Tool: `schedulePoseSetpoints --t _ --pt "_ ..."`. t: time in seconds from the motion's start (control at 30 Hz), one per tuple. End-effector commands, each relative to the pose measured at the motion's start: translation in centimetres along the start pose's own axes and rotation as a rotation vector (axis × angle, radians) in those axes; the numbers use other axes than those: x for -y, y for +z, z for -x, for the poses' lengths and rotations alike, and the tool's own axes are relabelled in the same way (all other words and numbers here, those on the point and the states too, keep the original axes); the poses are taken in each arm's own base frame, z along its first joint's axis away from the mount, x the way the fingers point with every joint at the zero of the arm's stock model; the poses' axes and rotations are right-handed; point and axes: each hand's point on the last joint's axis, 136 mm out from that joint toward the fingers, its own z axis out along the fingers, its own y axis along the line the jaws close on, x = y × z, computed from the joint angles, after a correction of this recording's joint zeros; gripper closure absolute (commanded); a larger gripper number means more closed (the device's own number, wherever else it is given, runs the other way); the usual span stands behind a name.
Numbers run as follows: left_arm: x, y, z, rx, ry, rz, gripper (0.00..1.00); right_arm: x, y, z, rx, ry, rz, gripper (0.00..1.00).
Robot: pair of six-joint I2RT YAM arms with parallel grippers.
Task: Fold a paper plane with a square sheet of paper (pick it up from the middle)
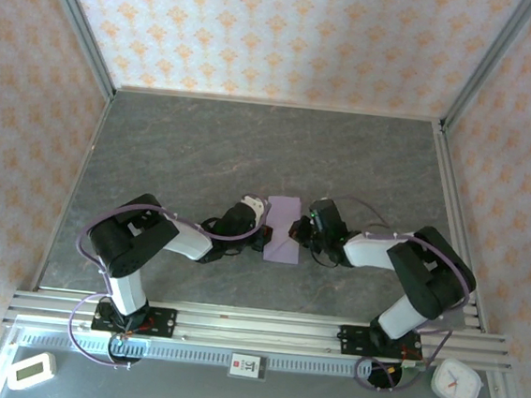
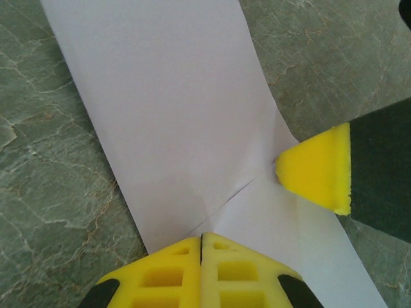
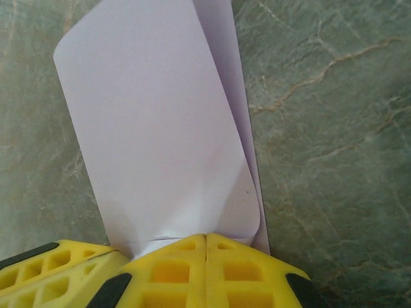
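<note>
Top external: left fingers (image 2: 173,276) and right fingers (image 3: 237,269) pinch opposite edges of the paper (image 1: 285,215).

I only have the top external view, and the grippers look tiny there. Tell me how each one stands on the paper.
Observer: In the left wrist view the left gripper is shut, its tips on an edge of the square sheet of paper.
Operator: Now the right one.
Observer: The right gripper is shut too, tips at the sheet's edge; whether it pinches, I cannot tell.
Operator: Describe the sheet.
Observer: In the right wrist view it lies doubled, the upper layer curving loosely over the lower, not pressed flat.
</note>
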Motion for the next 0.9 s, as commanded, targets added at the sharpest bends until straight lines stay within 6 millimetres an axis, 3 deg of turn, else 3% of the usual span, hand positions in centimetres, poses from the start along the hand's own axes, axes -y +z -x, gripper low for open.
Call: schedulePoseSetpoints --t 0.0,0.13,0.43,0.6,0.77,0.87 --pt "-2.6 0.1 -3.6 -0.122 0.005 0.078 1.00 3.1 0.4 -0.2 0.007 0.029 -0.078 1.00" --pt "-2.5 0.1 -3.5 -0.121 0.010 0.078 1.00 2.5 0.3 -0.4 -0.030 0.028 -0.052 1.00" --pt "-2.5 0.1 -3.5 -0.124 0.012 0.080 1.00 -1.2 -1.1 2.4 0.026 -0.022 0.001 1.00" --pt "-2.4 0.1 -3.4 -0.122 0.013 0.078 1.00 0.0 -0.1 2.3 0.018 -0.017 -0.035 1.00" --pt "-2.4 0.1 -3.3 -0.122 0.014 0.079 1.00 3.2 0.9 1.2 -0.006 0.010 -0.110 1.00" --pt "-2.3 0.1 -3.2 -0.122 0.016 0.079 1.00 3.8 1.1 0.5 -0.034 0.012 -0.115 1.00"
